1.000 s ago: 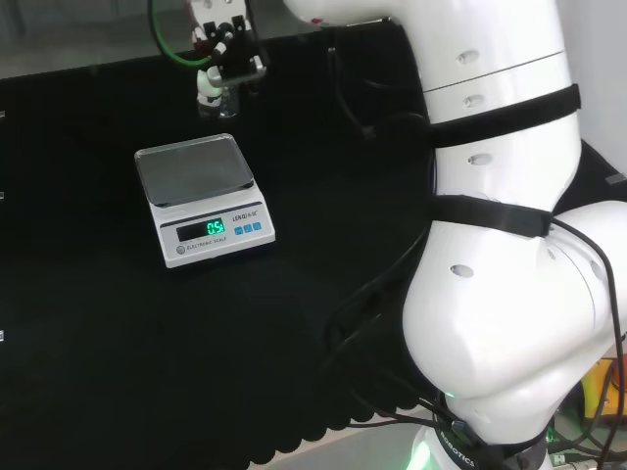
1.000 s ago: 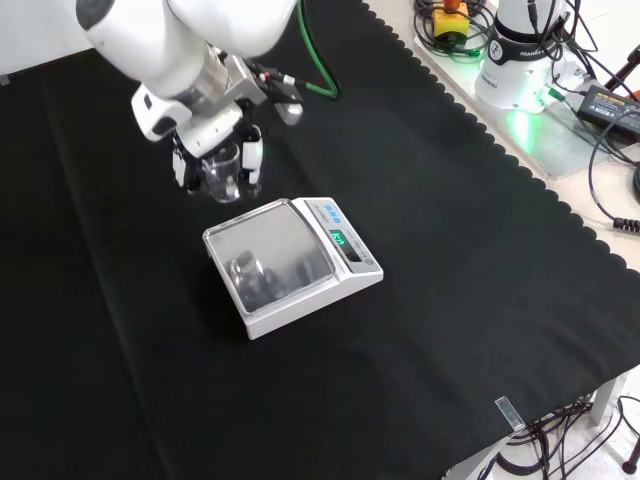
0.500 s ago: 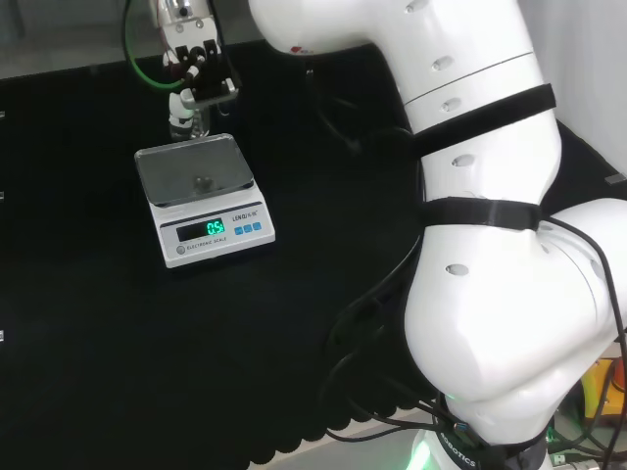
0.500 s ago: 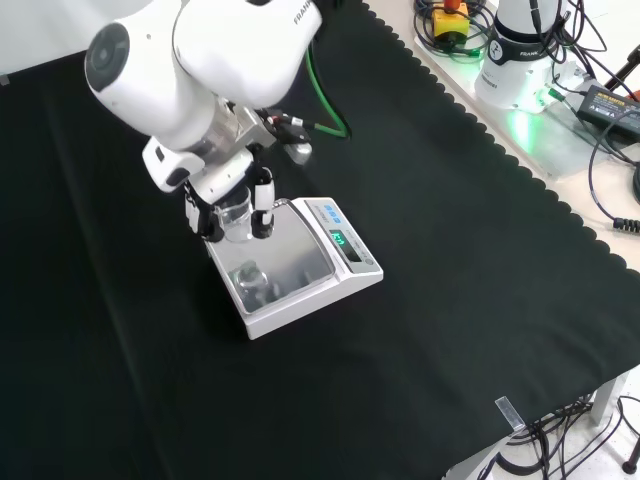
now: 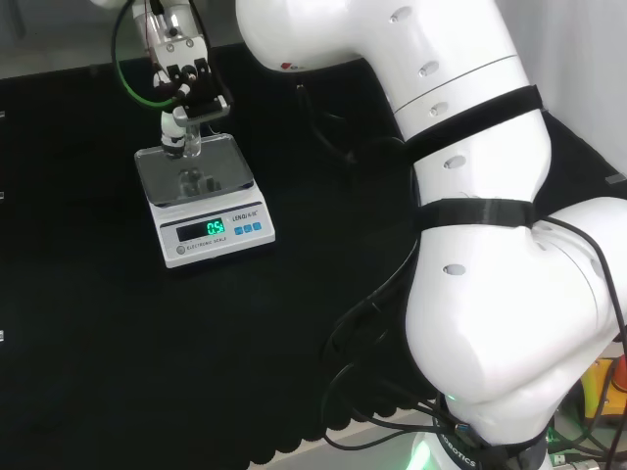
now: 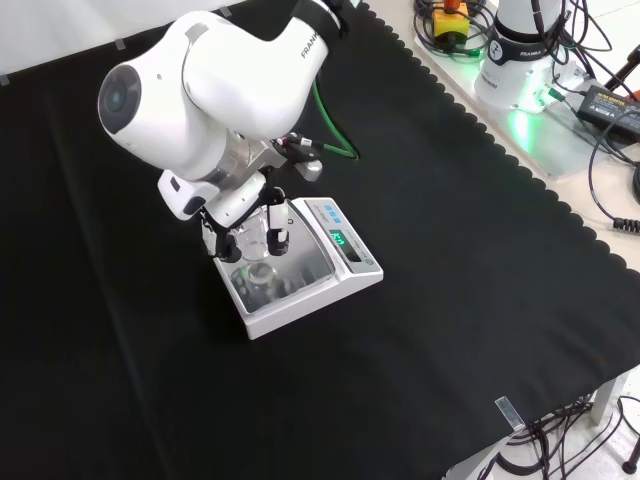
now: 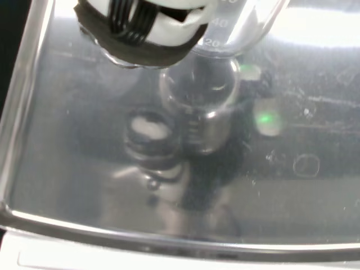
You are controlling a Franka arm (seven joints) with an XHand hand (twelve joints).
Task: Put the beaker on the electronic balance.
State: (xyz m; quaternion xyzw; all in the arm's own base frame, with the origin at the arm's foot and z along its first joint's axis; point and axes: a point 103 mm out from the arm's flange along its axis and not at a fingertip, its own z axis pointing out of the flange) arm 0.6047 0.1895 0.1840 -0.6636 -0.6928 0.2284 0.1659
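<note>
The hand [image 6: 245, 222] holds the beaker [image 6: 256, 238], its fingers [image 6: 277, 240] curled around the clear glass wall. The beaker sits upright directly above the steel pan [image 5: 191, 171] of the electronic balance [image 6: 300, 265], toward the pan's far edge in the head view; contact with the pan cannot be determined. The balance stands on the black-clothed bench [image 6: 450, 250], its green display lit. In the wrist view the pan [image 7: 281, 157] mirrors the beaker [image 7: 236, 28].

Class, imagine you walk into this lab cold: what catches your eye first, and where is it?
The big white arm arching over the black cloth from the front view's top. Below it, the hand holds a clear beaker just over the shiny pan of the electronic balance, mid-bench.
</note>
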